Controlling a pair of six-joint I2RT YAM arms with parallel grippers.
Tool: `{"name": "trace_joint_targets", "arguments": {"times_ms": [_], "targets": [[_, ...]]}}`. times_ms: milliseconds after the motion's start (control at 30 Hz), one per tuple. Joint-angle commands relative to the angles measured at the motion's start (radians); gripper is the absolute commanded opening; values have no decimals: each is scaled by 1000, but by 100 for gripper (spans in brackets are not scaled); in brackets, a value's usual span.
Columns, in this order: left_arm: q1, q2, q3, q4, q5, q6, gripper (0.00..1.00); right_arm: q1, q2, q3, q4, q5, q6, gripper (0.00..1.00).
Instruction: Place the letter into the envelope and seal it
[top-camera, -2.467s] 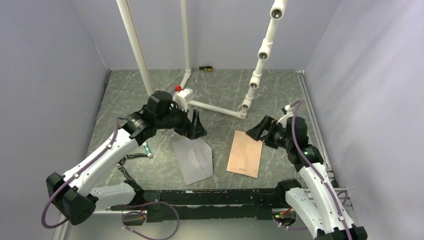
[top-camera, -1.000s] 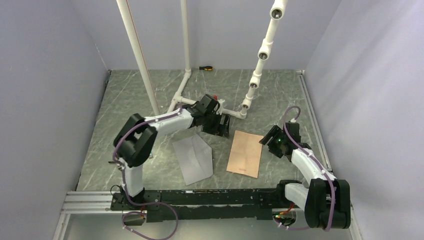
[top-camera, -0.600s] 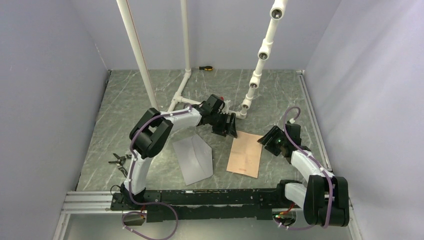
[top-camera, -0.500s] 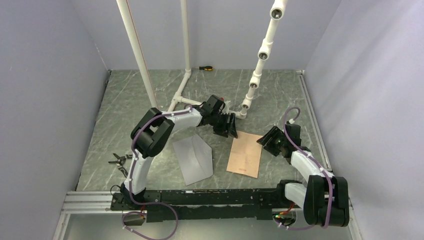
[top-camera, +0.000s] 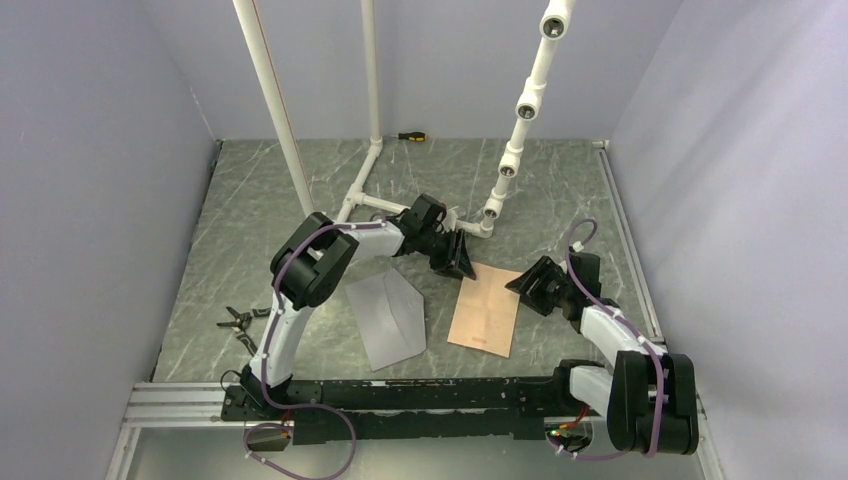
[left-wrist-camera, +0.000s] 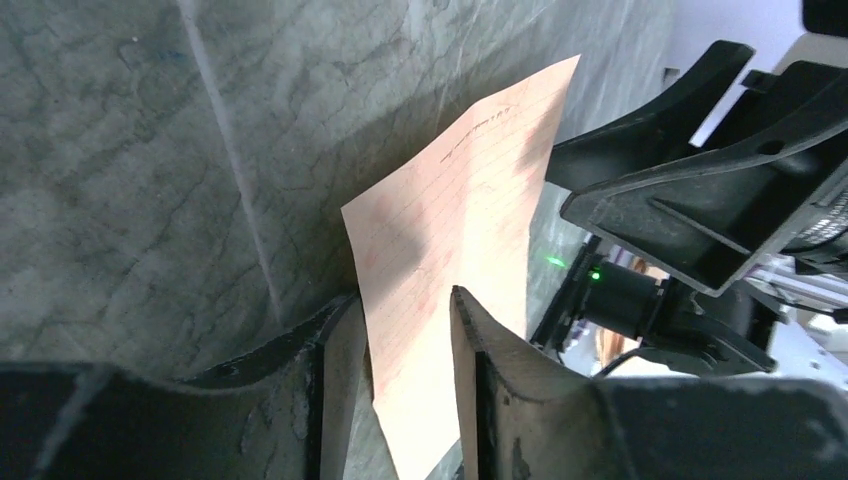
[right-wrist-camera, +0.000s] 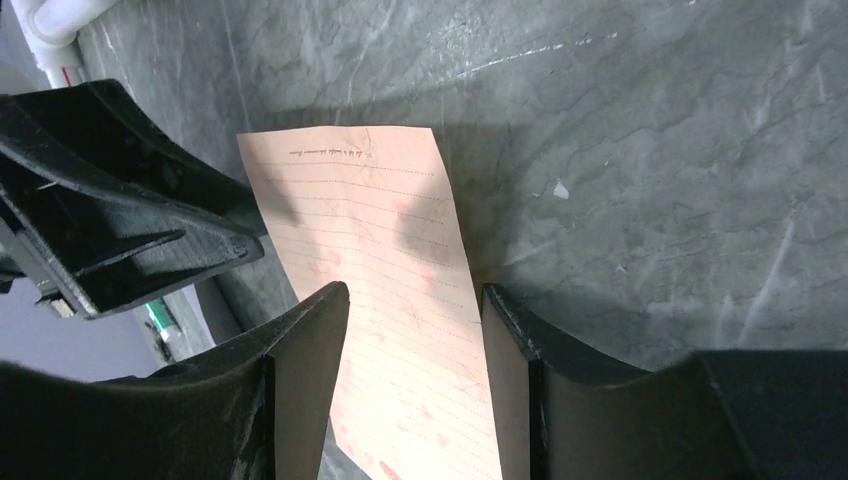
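Lying on the left side of the dark grey stone-look table (top-camera: 300, 200), the pale grey paper envelope with the pointed flap (top-camera: 388, 318) is flat, and nothing can be seen inside it. Just to its right, the left gripper (top-camera: 464, 268) is down at the far corner of the letter (top-camera: 485, 312), a flat tan sheet like thin card. Its black fingers (left-wrist-camera: 335, 345) stand partly apart with that corner between them. The corner looks a little lifted, but it cannot be told whether they pinch it. The letter lies near the envelope, not touching it. Further right, the right gripper (top-camera: 522, 287) is down at the letter's right edge, jaws also partly apart with the sheet between them. The job looks barely begun: the letter is not yet in the envelope, and the flap is not yet shut.
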Motion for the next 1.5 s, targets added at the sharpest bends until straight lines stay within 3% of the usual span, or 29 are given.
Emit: {"name": "trace_joint_targets", "arguments": {"times_ms": [0,67,200,400,567,900,1200,1300,1467], "targets": [[34,39,-47,94,48,-59,41,-1,-1,-36,-21,-4,7,56],[45,31,-63,127,69,-72,34,-2,-6,-38,-23,-4,8,56],[58,7,-63,146,130,-36,4,-1,-21,-10,-71,16,-6,60],[59,-122,-1,-35,148,147,3,-1,-127,104,-188,18,-88,83],[60,-250,45,-188,184,284,3,-1,-240,149,-125,-113,-158,91],[59,-535,21,-271,267,412,3,1,-367,191,37,-321,-108,90],[61,-647,136,-362,354,451,3,28,-373,281,299,-523,32,87],[61,-669,175,-372,382,447,3,53,-349,320,369,-584,69,81],[72,-703,222,-394,397,461,3,92,-309,379,411,-637,113,59]]}}
